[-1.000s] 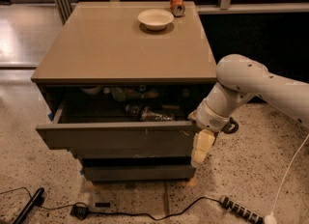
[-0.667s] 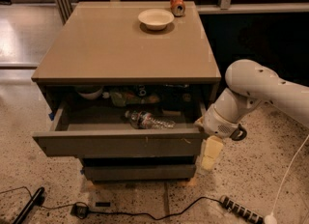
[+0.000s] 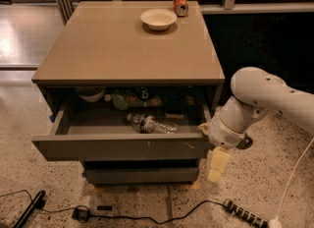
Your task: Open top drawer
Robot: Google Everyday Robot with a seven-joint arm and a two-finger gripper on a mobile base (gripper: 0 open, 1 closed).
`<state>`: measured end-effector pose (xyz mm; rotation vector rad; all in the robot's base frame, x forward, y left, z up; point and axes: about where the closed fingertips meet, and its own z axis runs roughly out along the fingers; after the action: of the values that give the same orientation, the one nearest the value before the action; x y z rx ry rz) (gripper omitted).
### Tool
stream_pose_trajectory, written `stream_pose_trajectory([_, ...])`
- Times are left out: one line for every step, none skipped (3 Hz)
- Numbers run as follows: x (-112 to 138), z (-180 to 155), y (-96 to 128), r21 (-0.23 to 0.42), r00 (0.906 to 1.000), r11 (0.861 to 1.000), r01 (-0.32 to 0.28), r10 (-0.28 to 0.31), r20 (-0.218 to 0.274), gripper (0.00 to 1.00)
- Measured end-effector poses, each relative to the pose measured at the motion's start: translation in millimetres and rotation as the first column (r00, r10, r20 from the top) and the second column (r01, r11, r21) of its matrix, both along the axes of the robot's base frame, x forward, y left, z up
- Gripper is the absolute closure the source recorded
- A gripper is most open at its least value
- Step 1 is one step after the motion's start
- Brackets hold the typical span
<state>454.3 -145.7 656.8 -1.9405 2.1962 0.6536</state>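
Hanging by the flat, scratched, pulled-out top drawer [image 3: 122, 146] is a pale blocky claw [image 3: 214, 172], grip unclear.

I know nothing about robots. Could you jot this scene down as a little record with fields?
On top: pale round bowl and orange drink can, near the back edge of the tan-topped cabinet.
Drawer: dark grey-brown flat-fronted top drawer, pulled well out.
Inside: clear plastic bottle lying on its side; items behind it are too dim to name.
Pincer: pale two-finger pincer, pointing down beside the drawer front's right end.
Floor: dark power strip.
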Motion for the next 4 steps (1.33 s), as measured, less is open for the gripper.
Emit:
stream_pose_trajectory([-6.4, 1.8, -1.6, -0.001, 1.0, 1.0, -0.008, 0.008, -0.001, 0.0])
stream_pose_trajectory([-6.4, 2.0, -1.6, -0.001, 1.0, 1.0, -0.008, 0.008, -0.001, 0.0])
stream_pose_trajectory([-24.7, -0.5, -10.3, 0.0, 0.9999, 1.0, -0.016, 0.016, -0.007, 0.0])
stream_pose_trajectory([-36.0, 8.2, -5.1, -0.007, 0.9994, 0.999, -0.035, 0.035, 0.008, 0.0])
